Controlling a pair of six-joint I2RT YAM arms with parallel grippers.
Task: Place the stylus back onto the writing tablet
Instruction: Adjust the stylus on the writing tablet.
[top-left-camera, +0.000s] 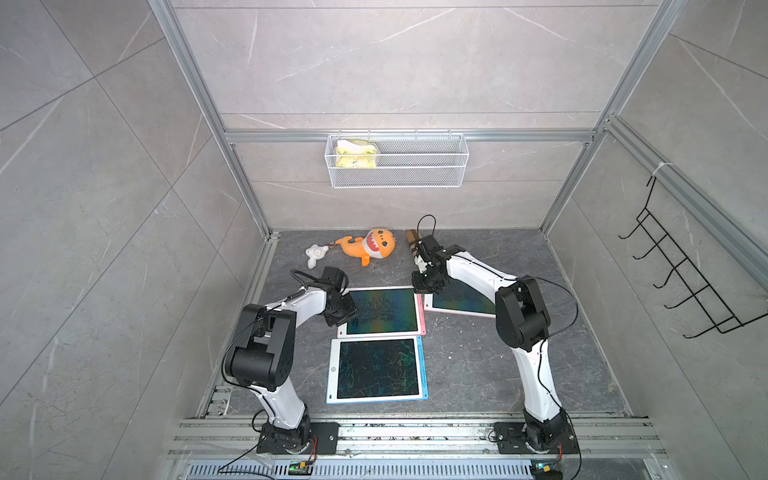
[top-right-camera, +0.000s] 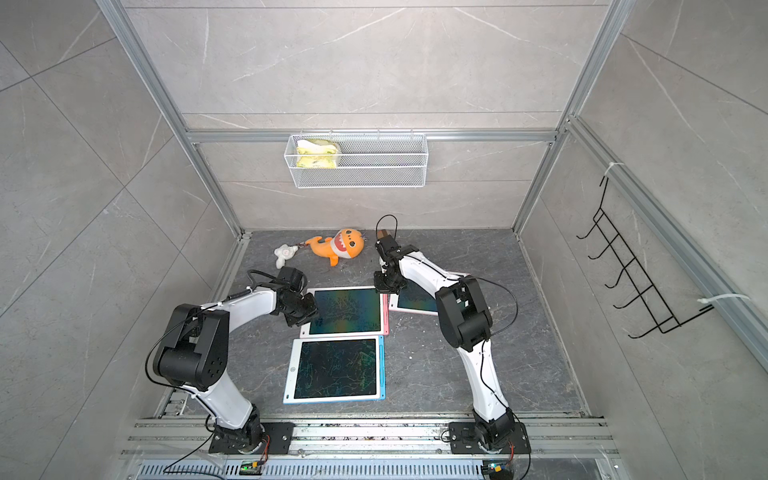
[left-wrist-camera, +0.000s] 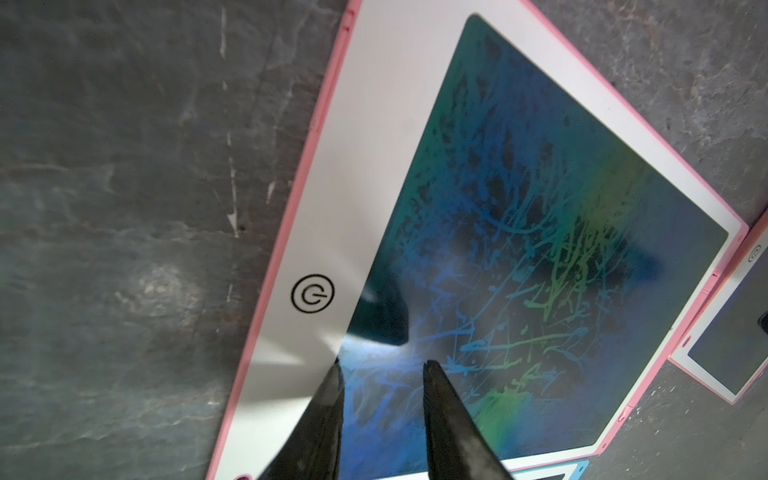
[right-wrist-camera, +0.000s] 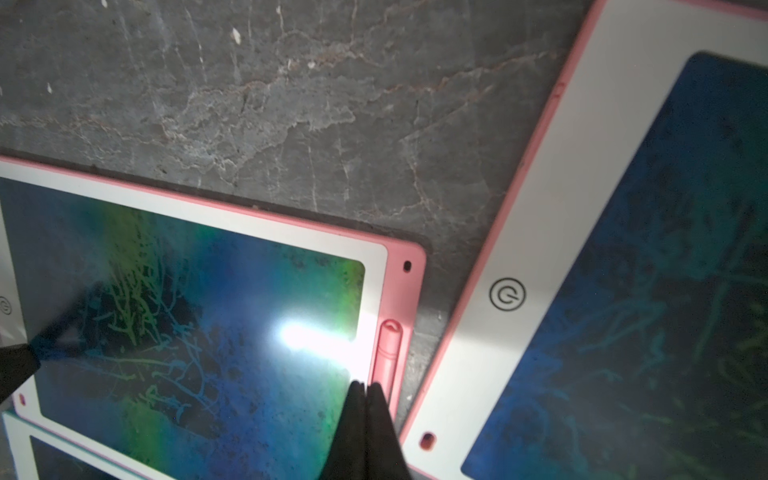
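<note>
Hanging over the pink-framed writing tablet (right-wrist-camera: 199, 212), the right gripper (right-wrist-camera: 365, 386) had its two black fingers (right-wrist-camera: 353, 424) pressed together with nothing between them. Their tips sat just beside the pink stylus (right-wrist-camera: 388, 353), which lay in the groove along that tablet's edge. The left gripper (left-wrist-camera: 383, 363) stood partly open and empty above the same tablet's opposite side, near its round button (left-wrist-camera: 312, 293). A second pink tablet (right-wrist-camera: 540, 232) lay just beside the stylus edge, and a blue-framed tablet (top-left-camera: 376, 370) lay nearer the arm bases. An orange shark toy (top-left-camera: 368, 247) rested by the back wall on the dark stone surface (right-wrist-camera: 291, 104).
</note>
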